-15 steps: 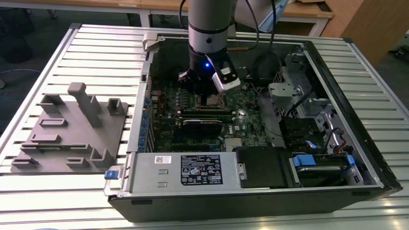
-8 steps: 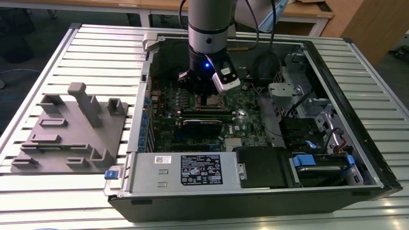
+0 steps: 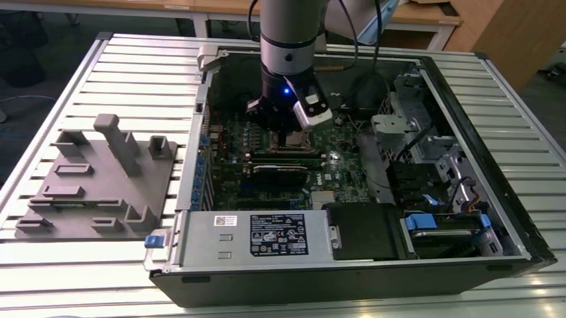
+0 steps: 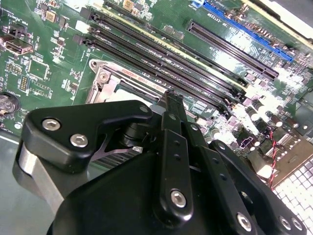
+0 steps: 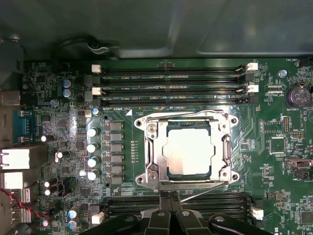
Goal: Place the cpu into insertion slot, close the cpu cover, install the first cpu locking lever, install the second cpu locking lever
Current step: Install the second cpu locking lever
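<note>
In the first wrist view the cpu [image 5: 188, 149] lies flat in the insertion slot [image 5: 142, 178] on the green board. The silvery cpu cover [image 5: 154, 147] is folded down around it. One wire locking lever [image 5: 181, 114] lies along the far side of the frame. A second lever [image 5: 205, 192] sticks out slanted at the near side. My gripper [image 5: 170, 198] hangs at that near edge, fingers pressed together, right beside the slanted lever. The exterior view has the gripper [image 3: 285, 130] low over the socket [image 3: 293, 140] inside the case. The second wrist view shows the gripper tip [image 4: 168, 98] at the socket frame [image 4: 101, 81].
Long black memory slots [image 5: 171, 78] run on both sides of the socket, and a row of capacitors [image 5: 92, 147] stands beside it. The open computer case [image 3: 495, 165] walls in the board, with a power supply [image 3: 265, 235] in front. A grey fixture block [image 3: 97, 179] sits on the table at the exterior view's left.
</note>
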